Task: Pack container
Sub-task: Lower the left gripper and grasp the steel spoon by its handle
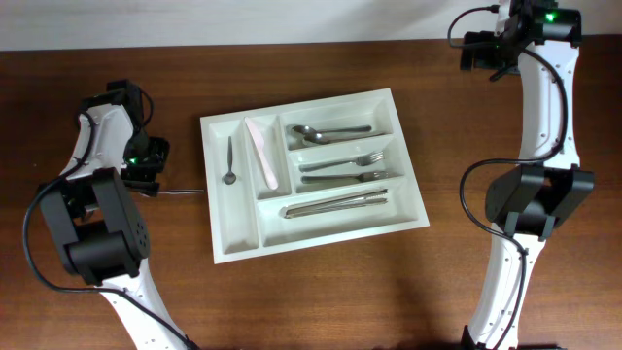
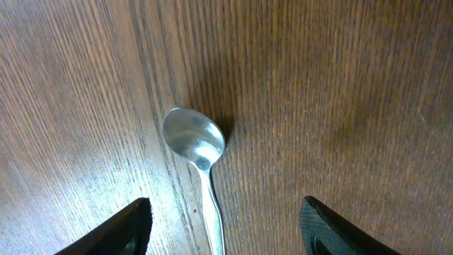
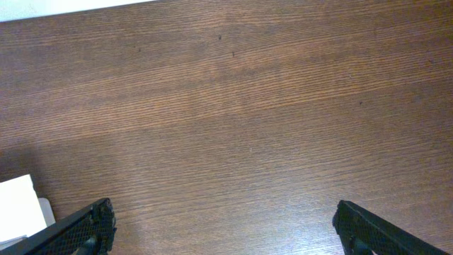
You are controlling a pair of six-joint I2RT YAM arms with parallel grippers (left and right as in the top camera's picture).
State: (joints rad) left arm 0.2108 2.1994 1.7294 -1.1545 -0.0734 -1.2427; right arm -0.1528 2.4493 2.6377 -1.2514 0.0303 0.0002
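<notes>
Overhead: your container (image 1: pixel 233 228) sits mid-way across the desk (image 1: pixel 321 292), with a loose spoon (image 1: pixel 185 192) just left of it. Left wrist: the left claw (image 2: pixel 225 225) is spread wide over the spoon; descend off-centre and it skids. Right wrist: the right claw (image 3: pixel 225 227) is released, holding nothing.

One tray (image 1: pixel 235 224) holds one small spoon (image 1: pixel 229 163), one white utensil (image 1: pixel 261 154), two larger spoons (image 1: pixel 326 132), two forks (image 1: pixel 350 167) and overlapping knives (image 1: pixel 335 205), number unclear. One table spoon (image 2: pixel 195 142) lies between the left tool's (image 2: pixel 225 216) fingers.

A corner of the white plastic cutlery tray (image 3: pixel 18 205) shows at lower left. Right of it stretches the brown wood-grain counter (image 3: pixel 233 106), where the black end effector (image 3: pixel 226 230) hangs with its fingers wide apart.
</notes>
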